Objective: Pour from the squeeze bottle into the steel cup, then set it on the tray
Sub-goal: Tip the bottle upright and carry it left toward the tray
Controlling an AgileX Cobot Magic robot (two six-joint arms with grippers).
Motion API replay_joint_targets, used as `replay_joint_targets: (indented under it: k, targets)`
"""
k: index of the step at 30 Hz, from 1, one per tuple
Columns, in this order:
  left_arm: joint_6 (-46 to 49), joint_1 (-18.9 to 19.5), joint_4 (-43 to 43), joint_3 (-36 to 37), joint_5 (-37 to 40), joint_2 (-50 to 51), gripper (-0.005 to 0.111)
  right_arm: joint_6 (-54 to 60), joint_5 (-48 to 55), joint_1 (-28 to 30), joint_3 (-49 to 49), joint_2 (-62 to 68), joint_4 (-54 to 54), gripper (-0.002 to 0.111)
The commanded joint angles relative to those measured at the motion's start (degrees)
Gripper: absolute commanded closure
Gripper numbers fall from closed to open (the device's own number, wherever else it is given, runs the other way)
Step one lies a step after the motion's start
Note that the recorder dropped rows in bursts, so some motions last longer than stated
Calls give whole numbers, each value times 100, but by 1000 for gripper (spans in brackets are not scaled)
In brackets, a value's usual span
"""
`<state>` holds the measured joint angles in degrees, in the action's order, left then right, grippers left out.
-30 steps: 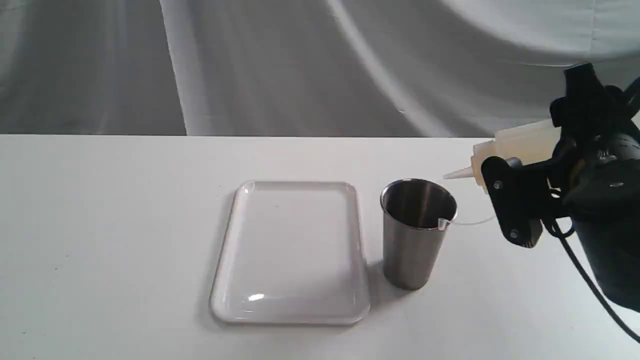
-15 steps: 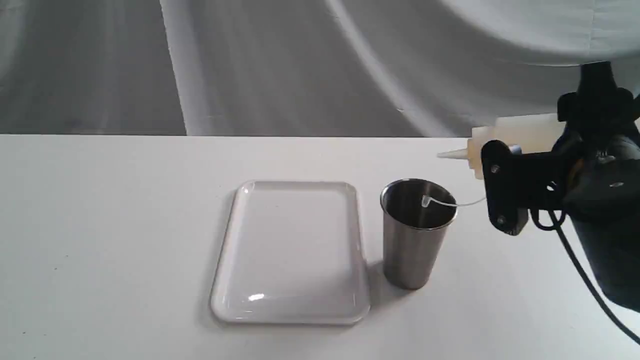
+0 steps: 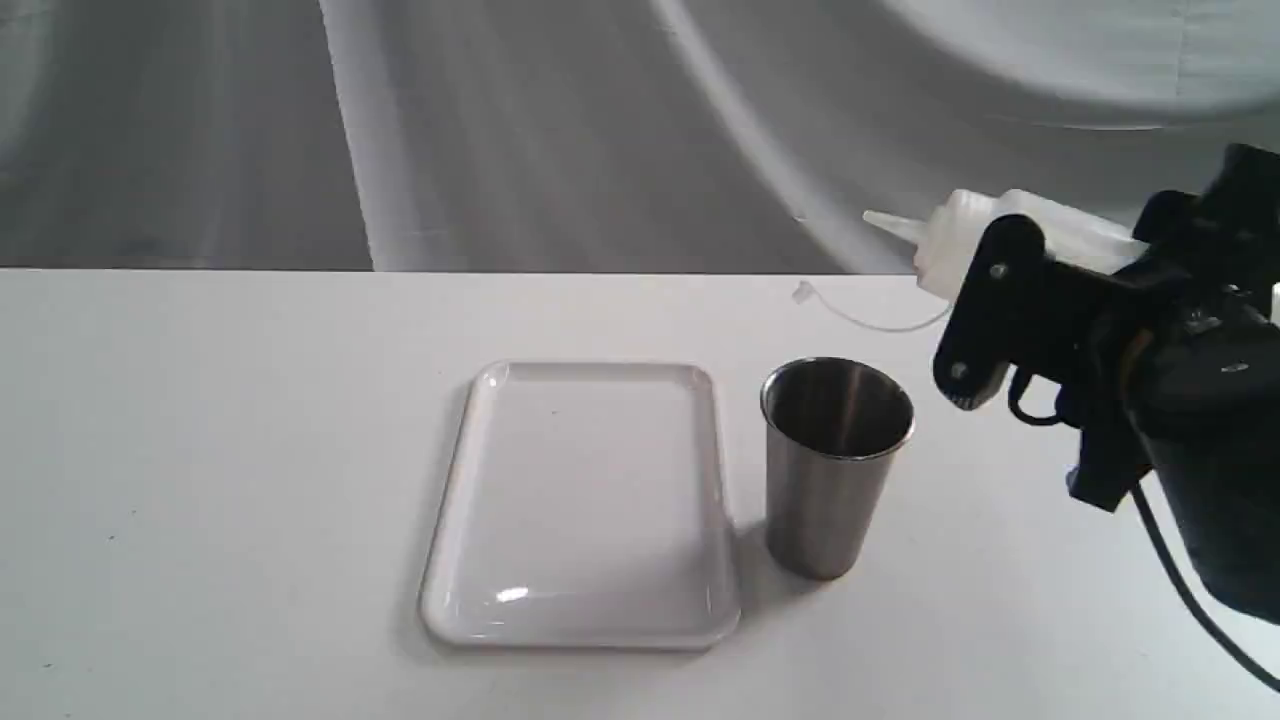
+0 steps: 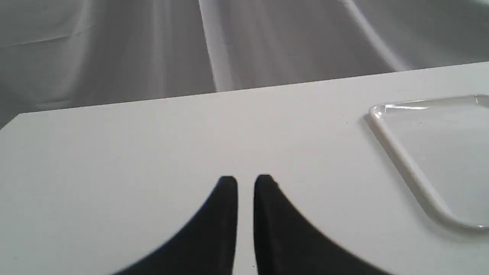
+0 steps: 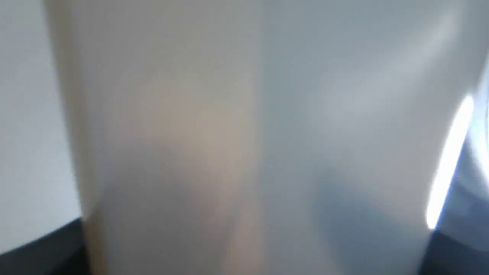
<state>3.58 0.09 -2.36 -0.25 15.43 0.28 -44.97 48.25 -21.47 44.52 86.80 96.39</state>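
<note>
Two pincers: right pincer (image 3: 1000,270) clamps the squeeze bottle (image 3: 958,236), left pincer (image 4: 245,183) nearly together, empty.

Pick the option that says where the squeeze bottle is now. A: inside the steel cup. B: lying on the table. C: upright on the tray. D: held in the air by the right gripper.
D: the right gripper holds the squeeze bottle aloft, right of the steel cup.

Right arm: black, enters from the right edge of the exterior view. Right gripper (image 3: 1010,280) is clamped across a translucent whitish plastic squeeze bottle (image 3: 960,235), wrist rolled so the nozzle points sideways and slightly up. Left gripper (image 4: 245,183): black fingers nearly together with a narrow slit between them, gripping nothing.
</note>
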Motion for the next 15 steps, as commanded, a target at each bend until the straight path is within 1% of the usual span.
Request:
replay_joint_targets:
  k: [1, 7, 12, 15]
  targets:
    - [-10, -6, -14, 25, -41, -29, 98, -1262, 62, 36, 25, -44, 39, 108]
    - [-10, -6, -14, 25, -41, -29, 98, -3119, 62, 36, 25, -57, 76, 108]
    - [-10, -6, -14, 25, -41, -29, 98, -4807, 52, 27, 25, -192, 339, 108]
    - [-10, -6, -14, 25, -41, -29, 98, -5390, -20, 14, 25, -289, 356, 108]
